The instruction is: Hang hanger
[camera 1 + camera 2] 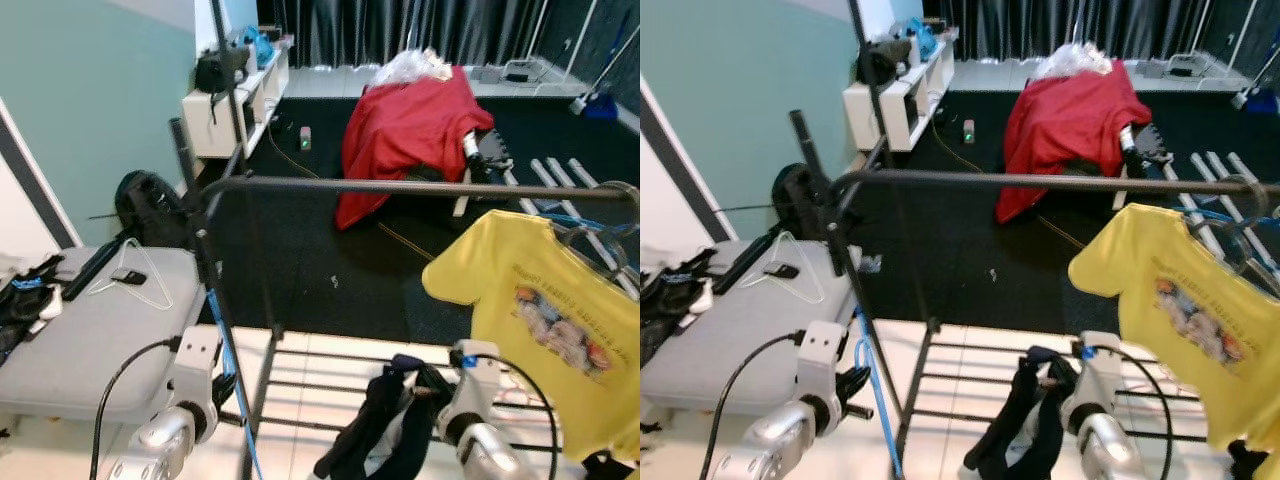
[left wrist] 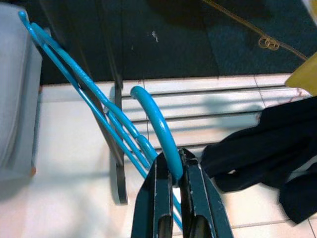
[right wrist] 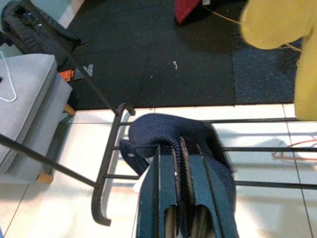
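The left gripper (image 2: 171, 173) is clamped on the hook of a blue hanger (image 2: 94, 116), held low beside the rack's upright post (image 1: 205, 250), with the hanger's arms trailing down toward the floor. The right gripper (image 3: 179, 163) pinches a fold of a dark garment (image 3: 163, 129) above the rack's bottom bars (image 3: 257, 148). By the look of it the garment is not yet on the hanger and neither is on the rail (image 1: 400, 187), so dressing the hanger and hooking it up are both left. A yellow shirt (image 1: 545, 320) already hangs at the rail's right end; the rail's left and middle stretch is bare and looks like the open spot. The hanger has to rise past the post and the rail's bent corner, which seem the likeliest snags. A grey cushion (image 1: 90, 340) with a white wire hanger (image 1: 140, 275) sits just left of the post, crowding that side.
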Motion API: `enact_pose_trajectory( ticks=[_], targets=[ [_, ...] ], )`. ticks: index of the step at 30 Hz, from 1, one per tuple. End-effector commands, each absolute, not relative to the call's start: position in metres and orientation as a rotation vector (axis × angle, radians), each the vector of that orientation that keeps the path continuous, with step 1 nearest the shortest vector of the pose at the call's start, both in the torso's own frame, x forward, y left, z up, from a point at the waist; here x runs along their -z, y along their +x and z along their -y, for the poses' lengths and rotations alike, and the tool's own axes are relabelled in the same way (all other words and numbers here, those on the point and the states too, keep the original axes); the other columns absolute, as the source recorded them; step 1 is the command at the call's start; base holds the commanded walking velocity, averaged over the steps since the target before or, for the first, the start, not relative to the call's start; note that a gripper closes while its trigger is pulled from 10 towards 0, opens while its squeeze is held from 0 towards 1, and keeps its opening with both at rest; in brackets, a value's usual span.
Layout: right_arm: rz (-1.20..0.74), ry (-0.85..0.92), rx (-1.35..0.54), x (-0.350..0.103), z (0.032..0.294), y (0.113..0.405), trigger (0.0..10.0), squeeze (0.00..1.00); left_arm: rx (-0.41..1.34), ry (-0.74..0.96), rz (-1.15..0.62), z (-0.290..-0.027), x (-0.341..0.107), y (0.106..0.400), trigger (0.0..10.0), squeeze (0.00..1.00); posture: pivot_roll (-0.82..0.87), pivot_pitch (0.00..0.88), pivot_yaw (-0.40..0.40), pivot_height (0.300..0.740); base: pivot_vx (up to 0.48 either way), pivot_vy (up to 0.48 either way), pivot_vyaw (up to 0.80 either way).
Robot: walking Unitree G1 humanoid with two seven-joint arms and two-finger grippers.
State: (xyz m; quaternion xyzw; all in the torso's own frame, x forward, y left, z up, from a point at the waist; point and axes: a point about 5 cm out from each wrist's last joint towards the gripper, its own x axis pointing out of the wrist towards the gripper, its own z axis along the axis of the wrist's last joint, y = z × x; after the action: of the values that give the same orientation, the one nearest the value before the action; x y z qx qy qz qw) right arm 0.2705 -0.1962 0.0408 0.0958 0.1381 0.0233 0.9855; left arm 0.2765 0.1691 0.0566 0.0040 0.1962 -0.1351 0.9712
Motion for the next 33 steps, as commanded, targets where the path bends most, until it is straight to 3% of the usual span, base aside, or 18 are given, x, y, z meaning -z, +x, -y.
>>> enact_pose_trajectory(
  ticks=[1,4,12,13,16,17,20,26,29,33],
  targets=[
    [-0.27,0.198,-0.052,-0.042,0.194,0.271,10.0,0.0,0.298,0.033,-0.43,-0.167,-0.051,0.274,10.0,0.0,-0.1,0.089,0.001,0.735,0.0,0.48,0.0],
    [-0.269,0.199,-0.048,-0.042,0.194,0.27,10.0,0.0,0.31,0.043,-0.419,-0.166,-0.052,0.275,10.0,0.0,-0.1,0.089,0.003,0.735,0.0,0.48,0.0],
    [-0.283,0.196,-0.044,-0.041,0.195,0.269,10.0,0.0,0.289,0.21,-0.45,-0.176,-0.047,0.275,10.0,0.0,-0.1,0.088,0.004,0.735,0.0,0.0,0.0],
    [-0.303,0.19,-0.051,-0.038,0.195,0.268,10.0,0.0,0.453,0.378,-0.505,-0.175,-0.04,0.264,10.0,0.0,-0.1,0.088,0.004,0.735,0.0,0.0,0.0],
    [-0.312,0.187,-0.054,-0.037,0.195,0.268,10.0,0.0,0.543,0.446,-0.536,-0.174,-0.036,0.257,10.0,0.0,-0.1,0.088,0.004,0.735,0.0,0.0,0.0],
    [-0.319,0.185,-0.057,-0.036,0.195,0.267,10.0,0.0,0.656,0.542,-0.588,-0.176,-0.029,0.246,10.0,0.0,-0.1,0.088,0.004,0.735,0.0,0.0,0.0],
    [-0.332,0.178,-0.063,-0.033,0.194,0.264,10.0,0.0,0.737,0.665,-0.629,-0.184,-0.023,0.236,10.0,0.0,-0.09,0.09,0.005,0.735,0.0,0.0,0.0],
    [-0.343,0.171,-0.065,-0.03,0.194,0.262,10.0,0.0,0.785,0.718,-0.582,-0.188,-0.026,0.237,10.0,0.0,-0.09,0.089,0.007,0.735,0.0,0.0,0.0],
    [-0.351,0.167,-0.065,-0.028,0.196,0.261,10.0,0.0,0.884,0.722,-0.511,-0.181,-0.024,0.238,10.0,0.0,-0.1,0.088,0.011,0.735,0.0,0.0,0.0],
    [-0.349,0.168,-0.061,-0.029,0.196,0.261,10.0,0.0,0.871,0.724,-0.497,-0.173,-0.018,0.241,10.0,0.0,-0.1,0.087,0.013,0.735,0.0,0.0,0.0]
  ],
)
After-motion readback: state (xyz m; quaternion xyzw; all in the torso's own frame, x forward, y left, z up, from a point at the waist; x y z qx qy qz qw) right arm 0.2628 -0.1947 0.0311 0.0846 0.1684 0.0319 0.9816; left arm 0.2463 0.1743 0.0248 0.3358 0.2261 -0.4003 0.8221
